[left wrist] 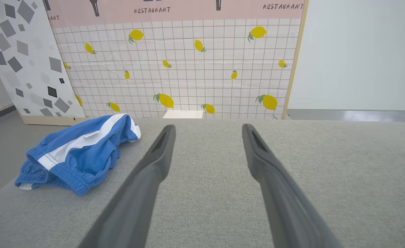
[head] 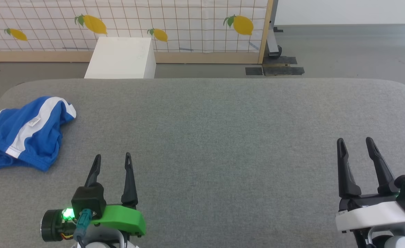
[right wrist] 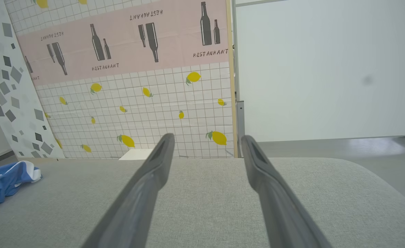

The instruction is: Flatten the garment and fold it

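Note:
The garment (head: 26, 132), bright blue shorts with a white side stripe and a small white label, lies crumpled in a heap at the far left of the grey padded table (head: 216, 137). It also lies at the left in the left wrist view (left wrist: 78, 151), and its edge shows in the right wrist view (right wrist: 2, 182). My left gripper (head: 113, 157) hovers open over the table near the front, to the right of the shorts and apart from them. My right gripper (head: 355, 140) stands open at the front right, nothing between its fingers.
A white box (head: 121, 58) stands on the floor just beyond the table's far edge. Behind it runs a lemon-patterned screen (head: 174, 24) on a wooden frame. The shorts lie close to the table's left edge. Grey floor (head: 343, 51) spreads at the back right.

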Controlling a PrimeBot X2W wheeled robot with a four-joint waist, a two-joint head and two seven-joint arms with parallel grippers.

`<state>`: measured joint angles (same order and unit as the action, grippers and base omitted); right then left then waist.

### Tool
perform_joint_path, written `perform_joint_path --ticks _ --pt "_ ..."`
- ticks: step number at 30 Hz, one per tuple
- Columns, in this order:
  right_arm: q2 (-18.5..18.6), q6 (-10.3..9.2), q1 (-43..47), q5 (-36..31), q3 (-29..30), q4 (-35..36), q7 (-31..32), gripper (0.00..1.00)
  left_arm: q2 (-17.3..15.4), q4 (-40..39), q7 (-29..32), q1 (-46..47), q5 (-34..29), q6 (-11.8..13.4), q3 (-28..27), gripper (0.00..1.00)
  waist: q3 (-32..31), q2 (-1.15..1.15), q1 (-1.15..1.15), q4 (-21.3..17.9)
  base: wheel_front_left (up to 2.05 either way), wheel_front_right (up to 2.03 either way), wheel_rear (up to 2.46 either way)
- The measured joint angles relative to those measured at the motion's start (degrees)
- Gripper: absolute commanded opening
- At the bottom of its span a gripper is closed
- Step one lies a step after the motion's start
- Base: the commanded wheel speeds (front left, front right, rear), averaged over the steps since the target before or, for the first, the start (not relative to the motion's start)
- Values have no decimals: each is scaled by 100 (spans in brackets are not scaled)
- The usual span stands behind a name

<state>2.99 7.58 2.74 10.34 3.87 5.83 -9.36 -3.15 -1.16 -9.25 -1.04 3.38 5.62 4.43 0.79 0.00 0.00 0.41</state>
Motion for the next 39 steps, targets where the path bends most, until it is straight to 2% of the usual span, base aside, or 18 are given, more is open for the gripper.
perform_joint_path --ticks 26,39 --pt "-1 0 154 118 -57 -137 -305 100 1 87 -305 1 216 138 118 100 -25 0 0 21 0 0 0" --pt "-1 0 204 -227 -59 -180 -441 100 1 134 -469 1 208 248 208 100 -29 0 0 36 0 0 0"
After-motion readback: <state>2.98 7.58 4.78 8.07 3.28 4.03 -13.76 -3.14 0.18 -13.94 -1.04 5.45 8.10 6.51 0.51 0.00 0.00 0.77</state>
